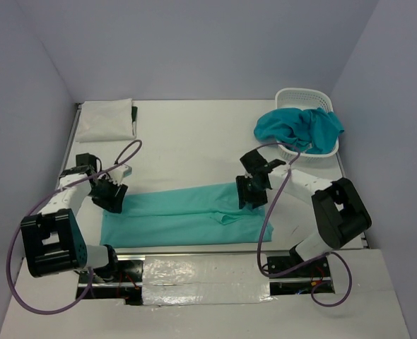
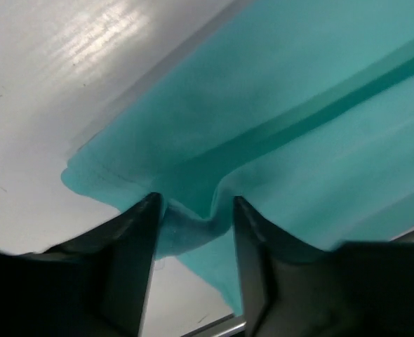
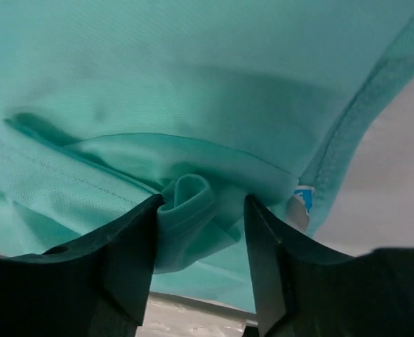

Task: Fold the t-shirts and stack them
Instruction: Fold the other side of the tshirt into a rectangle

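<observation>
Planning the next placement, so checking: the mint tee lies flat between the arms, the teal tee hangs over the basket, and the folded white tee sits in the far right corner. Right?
Not quite. The folded white tee sits in the far left corner, as the top external view shows. The mint tee and the teal tee over the basket are as you say.

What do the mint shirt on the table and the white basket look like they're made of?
Mint t-shirt: a soft knit cloth, matte; the right wrist view shows a fine weave, stitched hems and slack folds. Probably cotton or a blend, I cannot tell which. Basket: rigid white plastic by its look, a smooth moulded lattice wall.
</observation>
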Controlling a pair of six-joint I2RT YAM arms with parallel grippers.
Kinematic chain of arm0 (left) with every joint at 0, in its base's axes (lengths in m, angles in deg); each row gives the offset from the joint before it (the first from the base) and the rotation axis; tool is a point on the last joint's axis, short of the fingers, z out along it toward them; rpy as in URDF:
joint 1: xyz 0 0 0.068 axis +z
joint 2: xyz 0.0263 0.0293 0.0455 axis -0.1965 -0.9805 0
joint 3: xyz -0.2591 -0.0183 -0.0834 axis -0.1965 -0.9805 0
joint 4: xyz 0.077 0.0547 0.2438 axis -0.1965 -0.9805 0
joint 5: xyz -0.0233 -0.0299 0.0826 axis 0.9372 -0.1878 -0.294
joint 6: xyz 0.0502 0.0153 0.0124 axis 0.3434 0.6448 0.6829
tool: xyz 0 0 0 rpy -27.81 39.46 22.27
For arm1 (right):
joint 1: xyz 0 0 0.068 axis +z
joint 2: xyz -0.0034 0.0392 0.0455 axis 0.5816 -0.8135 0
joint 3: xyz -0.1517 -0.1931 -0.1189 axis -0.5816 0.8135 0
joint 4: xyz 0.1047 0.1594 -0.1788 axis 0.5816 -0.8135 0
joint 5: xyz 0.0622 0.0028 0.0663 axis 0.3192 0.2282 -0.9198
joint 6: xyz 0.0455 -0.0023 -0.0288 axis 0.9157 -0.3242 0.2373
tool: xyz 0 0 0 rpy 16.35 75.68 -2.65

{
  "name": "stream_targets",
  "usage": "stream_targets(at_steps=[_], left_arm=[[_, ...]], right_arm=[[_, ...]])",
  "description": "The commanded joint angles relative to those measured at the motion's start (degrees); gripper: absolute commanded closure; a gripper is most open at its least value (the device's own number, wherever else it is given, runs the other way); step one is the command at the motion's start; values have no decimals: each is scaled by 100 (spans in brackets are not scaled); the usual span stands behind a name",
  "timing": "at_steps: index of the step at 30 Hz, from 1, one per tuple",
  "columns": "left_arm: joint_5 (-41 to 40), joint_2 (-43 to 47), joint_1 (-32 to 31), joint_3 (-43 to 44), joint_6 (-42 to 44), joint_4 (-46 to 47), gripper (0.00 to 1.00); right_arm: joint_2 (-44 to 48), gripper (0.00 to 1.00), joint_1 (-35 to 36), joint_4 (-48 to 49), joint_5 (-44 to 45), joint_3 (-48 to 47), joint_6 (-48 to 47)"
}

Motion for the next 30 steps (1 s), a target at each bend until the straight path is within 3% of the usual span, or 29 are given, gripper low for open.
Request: stream_targets(at_steps=[1, 3, 4, 6, 9, 11, 13, 14, 17, 21, 28, 30], left_arm=[[-129, 266, 133, 230, 486, -606, 36], [63, 380, 353, 789, 644, -1229, 7], [152, 407, 423, 1002, 819, -1449, 6], [354, 442, 503, 1521, 1197, -2108, 12], [364, 407, 494, 1681, 1445, -2409, 48], [32, 346, 354, 1498, 1009, -1859, 69], [-14, 223, -22, 1391, 761, -1532, 68], [29, 66, -172, 1330, 542, -1400, 63], [-303, -373, -516, 1189, 181, -530, 47], [-743, -1112, -508, 1408, -329, -387, 43], [-726, -904, -552, 664, -129, -685, 60], [-779, -736, -552, 417, 65, -826, 66]], right_arm=[[362, 39, 10, -83, 71, 104, 4], [739, 37, 18, -241, 141, 96, 4], [854, 37, 10, -285, 194, 70, -13], [1232, 38, 27, -347, 221, 52, -118], [1593, 50, 106, -374, 343, -62, -364], [1664, 60, 150, -252, 353, -176, -479], [1568, 68, 176, -76, 73, -378, -567], [1359, 69, 194, 90, -50, -475, -567], [727, 70, 456, 267, -297, -888, -584], [75, 67, 774, 478, -604, -1196, -576], [-479, 69, 1099, 1032, -1044, -810, -453], [-568, 75, 1222, 980, -984, -687, -523]])
